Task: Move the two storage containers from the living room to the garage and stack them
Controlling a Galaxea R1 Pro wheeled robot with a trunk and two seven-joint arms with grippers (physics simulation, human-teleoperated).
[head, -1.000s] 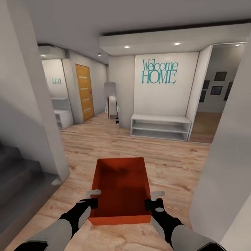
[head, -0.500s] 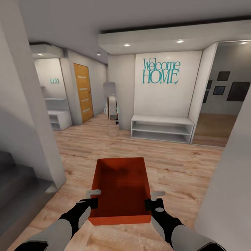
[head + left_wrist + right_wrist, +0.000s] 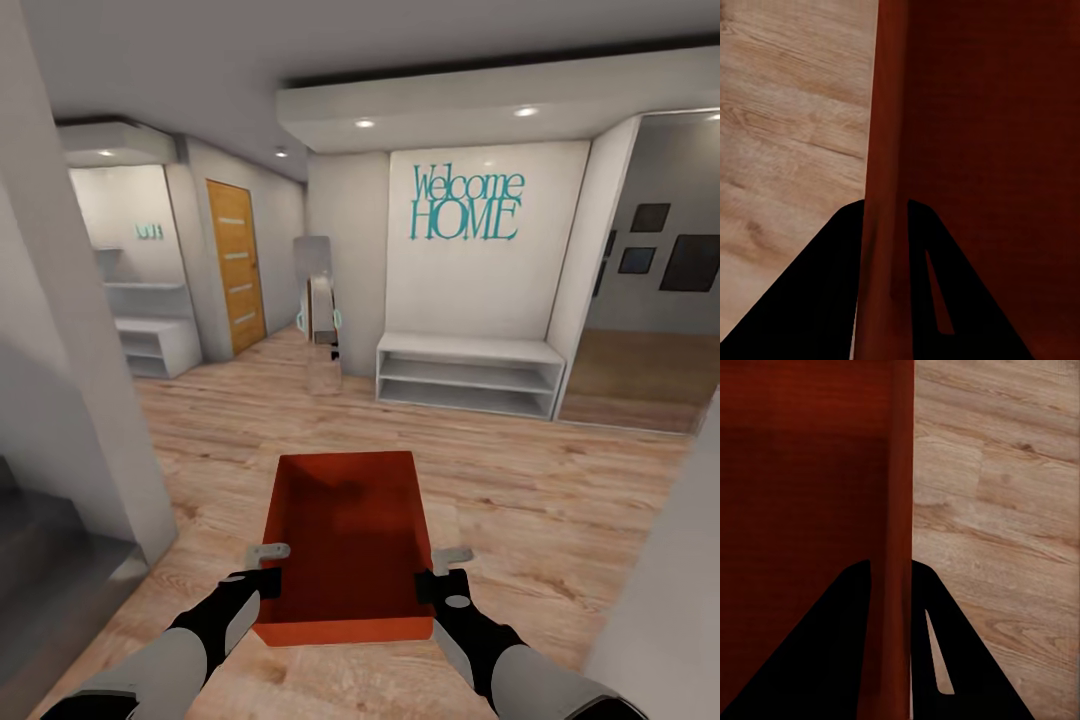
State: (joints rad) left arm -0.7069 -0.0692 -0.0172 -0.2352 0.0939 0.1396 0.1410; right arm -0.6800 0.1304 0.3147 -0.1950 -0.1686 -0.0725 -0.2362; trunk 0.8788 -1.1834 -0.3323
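Left gripper [image 3: 268,568]: closed on the left long wall of the bin, near its near end; in the left wrist view [image 3: 886,217] one dark finger sits outside the wall and one inside, the thin wall pinched between them.
Right gripper [image 3: 438,570]: clamped on the right long wall at the matching spot; the right wrist view [image 3: 891,577] shows that wall squeezed between its two fingers.
Bin [image 3: 345,535]: red-orange, open-topped, nothing inside, held level between both arms in front of the robot, above the floor.
Floor [image 3: 520,500]: pale wood planks, running under the bin and on into the hall.
Bench [image 3: 468,372]: low white shelf unit straight ahead, against a white wall, well beyond the bin.
Lettering [image 3: 466,204]: teal words "Welcome HOME" on the wall above the bench.
Door [image 3: 232,265]: orange wood, closed, ahead and to the left.
Mirror [image 3: 316,312]: tall, leaning by the wall corner between the door and the bench.
Left side: a grey wall corner [image 3: 90,400] stands close, with dark steps [image 3: 45,570] at its foot.
Right side: a pale wall edge [image 3: 670,590] stands close; past it an opening shows dark picture frames [image 3: 688,262] on a grey wall.
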